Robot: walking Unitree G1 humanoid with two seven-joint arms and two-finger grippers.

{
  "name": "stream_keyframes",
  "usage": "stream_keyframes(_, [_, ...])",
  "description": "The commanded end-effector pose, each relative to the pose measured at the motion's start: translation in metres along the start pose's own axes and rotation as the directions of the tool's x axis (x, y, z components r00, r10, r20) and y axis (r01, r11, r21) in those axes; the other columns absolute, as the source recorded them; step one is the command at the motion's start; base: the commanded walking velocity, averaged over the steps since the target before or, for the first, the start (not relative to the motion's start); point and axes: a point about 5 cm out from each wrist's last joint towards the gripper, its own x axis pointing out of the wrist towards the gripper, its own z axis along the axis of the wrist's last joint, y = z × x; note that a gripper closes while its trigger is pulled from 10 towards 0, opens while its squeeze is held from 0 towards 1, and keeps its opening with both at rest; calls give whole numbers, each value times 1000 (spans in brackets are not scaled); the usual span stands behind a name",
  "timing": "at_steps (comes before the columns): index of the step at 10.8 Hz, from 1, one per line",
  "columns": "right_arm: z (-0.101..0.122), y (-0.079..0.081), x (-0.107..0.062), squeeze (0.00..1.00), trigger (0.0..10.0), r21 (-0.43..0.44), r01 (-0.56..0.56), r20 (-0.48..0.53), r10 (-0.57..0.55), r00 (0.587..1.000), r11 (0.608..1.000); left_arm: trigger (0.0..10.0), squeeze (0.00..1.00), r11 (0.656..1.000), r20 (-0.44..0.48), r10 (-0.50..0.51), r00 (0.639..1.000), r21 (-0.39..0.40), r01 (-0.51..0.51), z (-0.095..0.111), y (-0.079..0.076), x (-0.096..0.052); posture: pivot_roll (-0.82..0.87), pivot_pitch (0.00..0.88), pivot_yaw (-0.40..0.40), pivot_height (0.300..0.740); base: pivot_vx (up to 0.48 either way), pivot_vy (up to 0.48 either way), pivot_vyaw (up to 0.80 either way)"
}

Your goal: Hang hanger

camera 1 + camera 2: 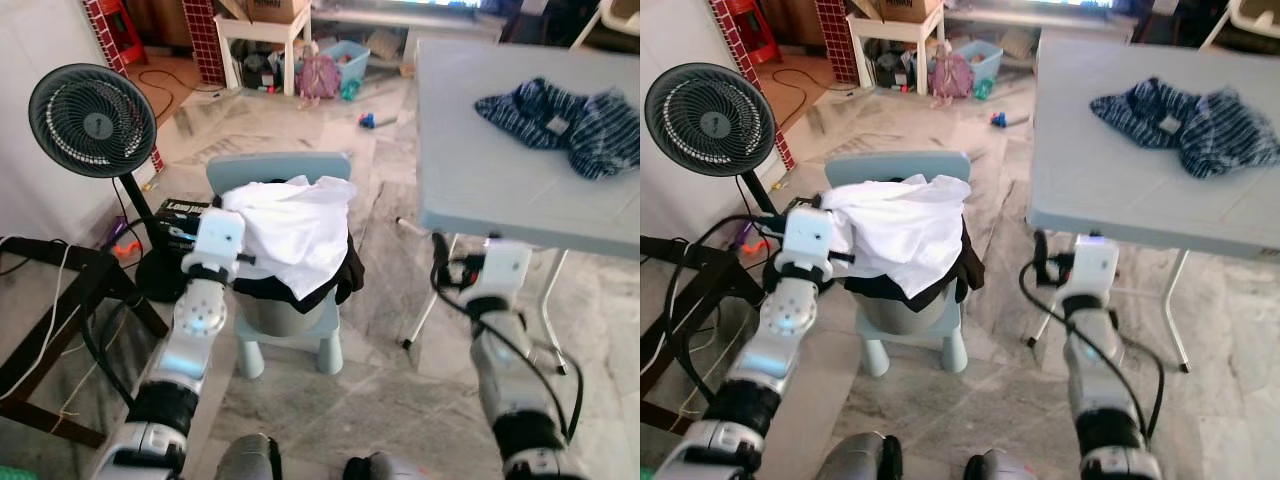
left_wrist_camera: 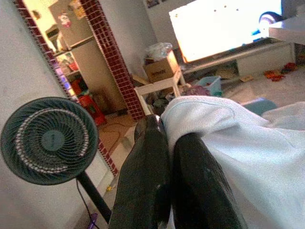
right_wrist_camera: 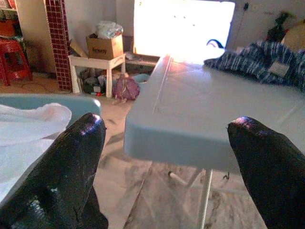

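A white garment point(image 1: 295, 225) is heaped over a black cloth point(image 1: 345, 275) and a grey bin point(image 1: 285, 315) on a small pale blue chair point(image 1: 275, 165). My left gripper point(image 2: 169, 131) is at the garment's left edge, its two black fingers point(image 2: 147, 162) pressed together with a fold of the white fabric between the tips. My right gripper point(image 3: 169, 126) is held open just in front of the near left corner of the grey folding table point(image 1: 480, 170), with nothing between its fingers. I cannot make out a hanger.
A blue striped garment point(image 1: 565, 120) lies on the table's far side. A black standing fan point(image 1: 92, 120) and a black box point(image 1: 180, 225) stand left of the chair, and a dark rack point(image 1: 60, 300) with cables is at the near left. Clutter lines the far wall.
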Motion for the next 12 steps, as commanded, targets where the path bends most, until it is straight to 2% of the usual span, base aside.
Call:
stream_keyframes(1, [3, -8, -1, 0, 10000, -9, 28, 20, -28, 999, 1000, 10000, 0, 999, 38, 47, 998, -9, -47, 7, 10, 9, -31, 0, -15, 740, 0, 0, 0])
stream_keyframes(3, [1, -14, -7, 0, 10000, -15, 42, 20, -41, 999, 999, 10000, 0, 999, 67, 38, 997, -26, -36, 12, 5, 6, -40, 28, -16, 740, 0, 0, 0])
stream_keyframes(5, [5, -8, -7, 0, 10000, -18, 19, 27, -19, 999, 1000, 10000, 0, 998, 85, 62, 994, -37, -59, 18, 5, 6, -35, 73, -33, 740, 0, 0, 0])
stream_keyframes(6, [12, -7, -6, 0, 10000, -18, 13, 53, -12, 999, 1000, 10000, 0, 996, 85, 74, 994, -56, -70, 18, 5, 0, -32, 95, -37, 740, 0, 0, 0])
stream_keyframes(7, [14, -7, -6, 0, 10000, -8, 18, 60, -17, 998, 1000, 10000, 0, 995, 75, 83, 994, -55, -79, 14, 9, -2, -29, 90, -33, 740, 0, -247, 0])
stream_keyframes(8, [14, -6, -8, 0, 10000, 2, 21, 62, -21, 998, 1000, 10000, 0, 994, 64, 103, 993, -47, -100, 12, 16, -1, -25, 104, -23, 740, 0, -259, -800])
stream_keyframes(10, [15, -4, -11, 0, 10000, 11, 30, 61, -30, 998, 1000, 10000, 0, 995, 79, 90, 993, -44, -86, 17, 16, -7, -14, 136, -23, 740, 0, -266, -575])
stream_keyframes(12, [10, 0, -16, 0, 10000, 10, 19, 35, -20, 999, 1000, 10000, 0, 996, 65, 83, 994, -46, -80, 15, 13, -18, -18, 134, -23, 740, 0, -307, 0])
